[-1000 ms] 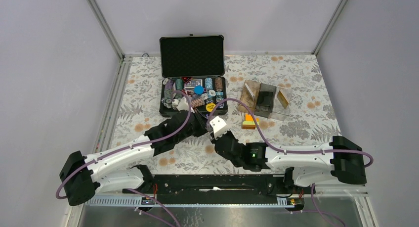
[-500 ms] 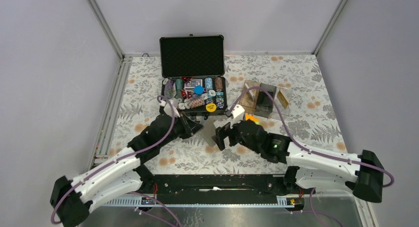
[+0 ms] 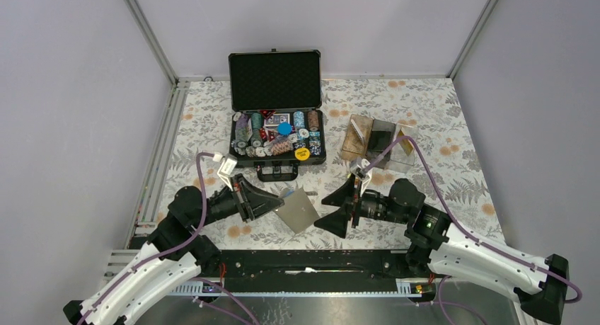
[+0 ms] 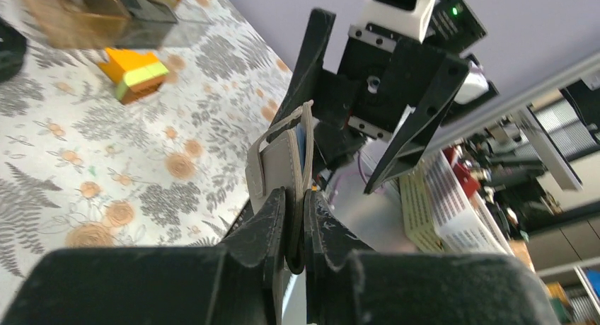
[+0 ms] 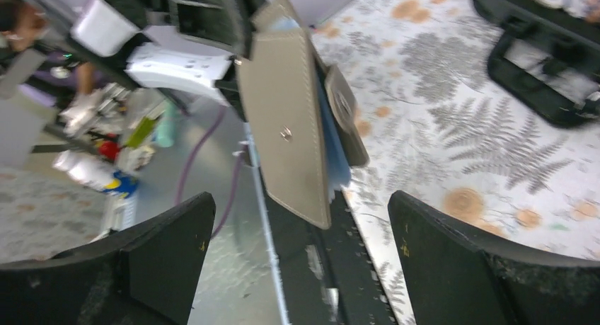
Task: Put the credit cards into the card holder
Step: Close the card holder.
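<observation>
Plain pale lilac walls (image 3: 64,91), silver frame posts (image 3: 147,33); grey-and-orange floral tablecloth (image 3: 205,120), even soft light

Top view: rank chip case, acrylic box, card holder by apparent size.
1. chip case, lid open
2. acrylic box
3. card holder: held off the table and tilted, so foreshortened, yet clearly smallest

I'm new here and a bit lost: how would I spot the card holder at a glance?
Start at the big black chip case standing open at the back. Just in front of it, the left hand pinches the card holder. It is a flat grey wallet with a blue lining showing at its edge, unlike the bright orange cards lying nearby.
</observation>
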### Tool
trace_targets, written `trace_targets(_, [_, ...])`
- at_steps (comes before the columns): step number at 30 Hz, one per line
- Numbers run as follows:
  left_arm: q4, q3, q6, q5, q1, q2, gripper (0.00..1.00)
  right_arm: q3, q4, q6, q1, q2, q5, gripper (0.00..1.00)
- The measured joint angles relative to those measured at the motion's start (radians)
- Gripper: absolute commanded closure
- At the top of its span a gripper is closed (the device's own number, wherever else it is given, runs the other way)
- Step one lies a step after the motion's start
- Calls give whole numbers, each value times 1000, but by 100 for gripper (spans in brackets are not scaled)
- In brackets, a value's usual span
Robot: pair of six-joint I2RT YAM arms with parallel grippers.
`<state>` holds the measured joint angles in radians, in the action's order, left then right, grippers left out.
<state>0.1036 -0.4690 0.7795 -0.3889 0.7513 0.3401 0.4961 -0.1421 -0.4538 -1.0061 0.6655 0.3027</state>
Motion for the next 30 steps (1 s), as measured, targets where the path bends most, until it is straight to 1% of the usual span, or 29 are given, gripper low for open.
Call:
trace_targets(2, [0, 0, -1, -60, 0, 3, 100, -23, -60, -42, 0, -24, 65, 1])
trace_targets(6, [-24, 0, 9, -151, 0, 13, 100, -34, -138, -99, 1, -20, 143, 7])
trace_targets(9, [-77, 0, 31, -197, 0, 25, 100, -37, -177, -124, 1, 12, 169, 15])
trace_targets(10, [-101, 0, 41, -212, 0, 29, 100, -40, -197, -132, 1, 29, 179, 20])
trace_targets(11, [-117, 0, 48, -220, 0, 32, 100, -43, -212, -139, 1, 42, 187, 29])
trace_targets(14, [-169, 1, 71, -241, 0, 40, 100, -48, -269, -165, 1, 99, 229, 60])
trace_targets(15, [-180, 1, 76, -245, 0, 42, 96, -49, -292, -172, 1, 114, 242, 68])
trace_targets(16, [-182, 1, 77, -245, 0, 42, 85, -52, -325, -187, 1, 129, 261, 76])
trace_targets(18, [-182, 4, 81, -243, -3, 43, 56, -60, -378, -208, 2, 148, 287, 89])
trace_targets(19, [-180, 4, 80, -234, -6, 43, 42, -66, -404, -219, 1, 156, 301, 93])
trace_targets(20, [-176, 4, 78, -225, -6, 43, 32, -69, -421, -225, 1, 163, 305, 97])
trace_targets(21, [-169, 4, 72, -218, -6, 43, 27, -69, -433, -234, 1, 172, 304, 100])
trace_targets(22, [-155, 4, 71, -206, -4, 42, 22, -69, -438, -237, 1, 178, 298, 100])
trace_targets(24, [-118, 4, 59, -172, -4, 42, 18, -69, -439, -244, 2, 186, 274, 100])
trace_targets(27, [-79, 5, 55, -137, -3, 44, 17, -69, -439, -244, 2, 191, 229, 100])
trace_targets(30, [-72, 7, 56, -115, 3, 54, 20, -69, -439, -244, 2, 199, 198, 100])
